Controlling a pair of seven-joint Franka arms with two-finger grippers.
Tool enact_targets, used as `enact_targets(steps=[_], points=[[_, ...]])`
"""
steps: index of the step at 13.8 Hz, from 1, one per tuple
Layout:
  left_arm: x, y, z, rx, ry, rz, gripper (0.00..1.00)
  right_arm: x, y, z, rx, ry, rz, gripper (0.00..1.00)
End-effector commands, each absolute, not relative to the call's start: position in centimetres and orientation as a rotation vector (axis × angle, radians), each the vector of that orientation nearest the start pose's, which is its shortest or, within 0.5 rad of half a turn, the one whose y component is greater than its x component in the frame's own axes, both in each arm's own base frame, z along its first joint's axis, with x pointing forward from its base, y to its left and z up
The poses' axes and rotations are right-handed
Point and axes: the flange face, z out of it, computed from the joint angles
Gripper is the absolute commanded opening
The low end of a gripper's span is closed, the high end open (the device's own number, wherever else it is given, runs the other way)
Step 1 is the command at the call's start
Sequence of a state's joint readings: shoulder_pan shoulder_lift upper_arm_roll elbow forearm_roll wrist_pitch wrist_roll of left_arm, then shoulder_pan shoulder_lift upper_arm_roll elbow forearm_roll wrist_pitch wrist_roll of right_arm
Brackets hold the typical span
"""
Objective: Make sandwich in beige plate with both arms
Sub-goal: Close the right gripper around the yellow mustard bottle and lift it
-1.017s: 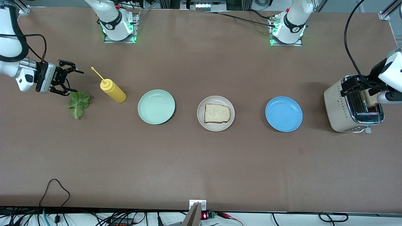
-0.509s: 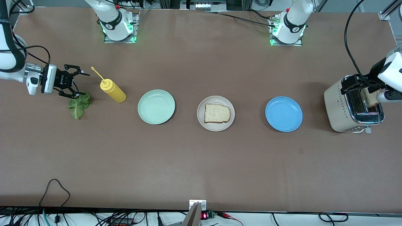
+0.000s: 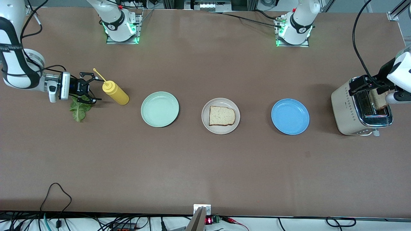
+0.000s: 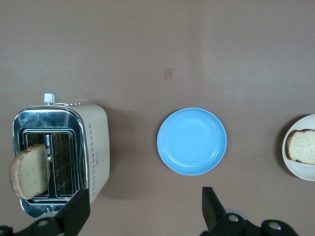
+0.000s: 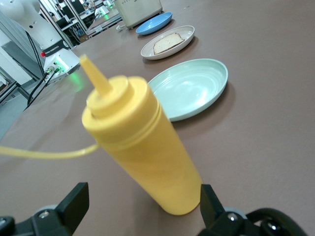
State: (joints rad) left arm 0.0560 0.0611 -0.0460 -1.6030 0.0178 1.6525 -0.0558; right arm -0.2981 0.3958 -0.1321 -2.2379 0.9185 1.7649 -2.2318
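Spreading its fingers wide and empty, the right gripper faces the yellow plastic squeeze bottle; the left gripper gapes empty above the cream metal toaster.

A mustard bottle, mint plate, blue plate, and toaster apparently stand in line.
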Motion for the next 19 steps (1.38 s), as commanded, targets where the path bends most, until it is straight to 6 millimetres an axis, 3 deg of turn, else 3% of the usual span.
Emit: enact_targets(steps=[1,6,10,13,19], points=[[57.2,1.1,58.2,-3.131,-0.107,0.009,1.0,44.4,-13.9,16.1,-1.746,-1.196,-0.668,1.0],[57.3,1.1,58.1,-3.133,-0.097,0.024,1.0,45.9,-13.4,14.4,-1.641,-1.244,-0.735,1.0],[57.3,1.2,58.5,-3.139,-0.091,0.002,1.0,46.7,-12.0,14.1,-1.563,-1.314,-0.781,1.0],[57.4,1.2,58.5,-3.138,-0.093,-0.015,1.0,46.5,-11.2,12.8,-1.543,-1.299,-0.802,1.0],[57.2,1.4,58.8,-3.125,-0.106,0.028,1.0,47.2,-8.5,12.1,-1.513,-1.281,-0.829,1.0]])
